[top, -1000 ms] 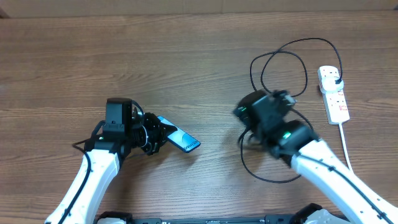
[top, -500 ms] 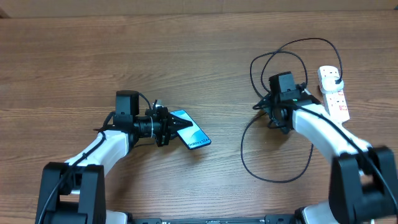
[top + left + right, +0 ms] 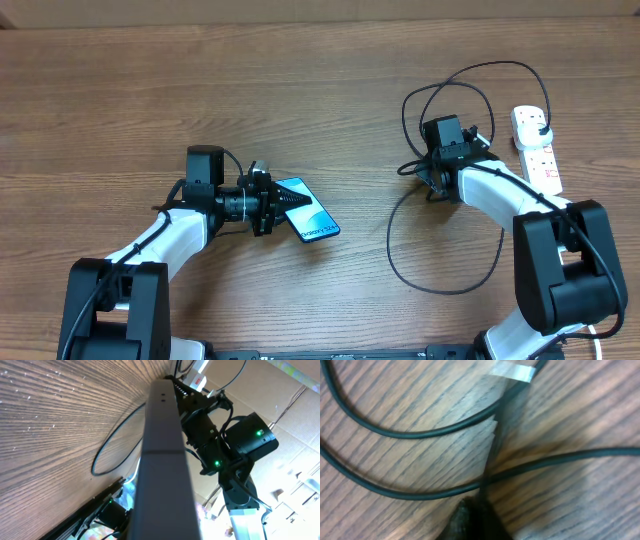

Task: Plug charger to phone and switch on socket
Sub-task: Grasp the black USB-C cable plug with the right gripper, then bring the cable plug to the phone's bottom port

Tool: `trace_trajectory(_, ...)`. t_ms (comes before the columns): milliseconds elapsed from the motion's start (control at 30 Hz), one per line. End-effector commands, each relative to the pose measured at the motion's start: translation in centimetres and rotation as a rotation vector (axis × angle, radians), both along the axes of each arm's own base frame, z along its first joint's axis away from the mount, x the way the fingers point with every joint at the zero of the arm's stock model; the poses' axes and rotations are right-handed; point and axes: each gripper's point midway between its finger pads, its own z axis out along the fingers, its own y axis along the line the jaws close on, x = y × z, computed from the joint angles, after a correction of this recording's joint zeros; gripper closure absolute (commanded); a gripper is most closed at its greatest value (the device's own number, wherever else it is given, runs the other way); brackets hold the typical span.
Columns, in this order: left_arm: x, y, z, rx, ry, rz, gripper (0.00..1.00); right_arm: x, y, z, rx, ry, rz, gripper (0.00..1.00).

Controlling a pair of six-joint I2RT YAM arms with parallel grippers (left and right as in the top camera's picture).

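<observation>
The phone (image 3: 312,217), its blue screen facing up, lies tilted left of centre, and my left gripper (image 3: 279,204) is shut on its left end. In the left wrist view its dark edge (image 3: 164,460) fills the middle and hides the fingers. The charger (image 3: 440,268) lies in black loops on the right. Its plug (image 3: 540,128) sits in the socket (image 3: 540,160), a white strip at the far right. My right gripper (image 3: 440,186) is down on the loops, shut on the charger. In the right wrist view a thin strand (image 3: 492,455) runs from the closed fingers (image 3: 477,519) to a silvery tip (image 3: 512,371).
The socket's thick white cord (image 3: 556,235) trails toward the front edge on the right. The right arm (image 3: 235,445) shows beyond the phone in the left wrist view. Bare wooden table (image 3: 300,90) spans the back and middle.
My right gripper has closed on the charger and shifted slightly right and back. My left gripper moved the phone a little to the right a second ago and now holds still.
</observation>
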Motion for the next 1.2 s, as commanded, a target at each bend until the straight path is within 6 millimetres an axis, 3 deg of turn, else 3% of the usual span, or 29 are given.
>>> trace_trajectory(0,0.4,0.0,0.8,-0.018,-0.037,-0.01,0.96,-0.8,1.7,-0.2,0.058,0.058,0.135,0.96)
trace_trajectory(167,0.0,0.0,1.6,-0.055,-0.116,-0.059,0.96,-2.5,4.5,2.1,0.212,0.097,0.225,0.96)
trace_trajectory(300,0.0,0.3,2.9,-0.117,-0.199,-0.093,0.96,-3.9,9.4,6.3,0.432,0.033,0.521,0.96)
trace_trajectory(367,0.1,0.7,4.0,-0.163,-0.251,-0.111,0.96,-5.0,10.9,8.5,0.51,0.005,0.619,0.96)
trace_trajectory(533,0.2,2.0,6.6,-0.263,-0.39,-0.158,0.96,-8.6,10.9,12.3,0.53,-0.004,0.706,0.96)
trace_trajectory(733,0.6,2.8,6.9,-0.266,-0.416,-0.14,0.96,-14.2,11.5,16.5,0.532,-0.041,0.907,0.96)
trace_trajectory(967,0.7,2.9,6.8,-0.259,-0.414,-0.133,0.96,-20.3,15.1,20.8,0.529,-0.15,1.159,0.96)
trace_trajectory(1167,0.9,2.9,6.7,-0.245,-0.444,-0.13,0.96,-24.0,17.7,20.5,0.504,-0.077,1.21,0.96)
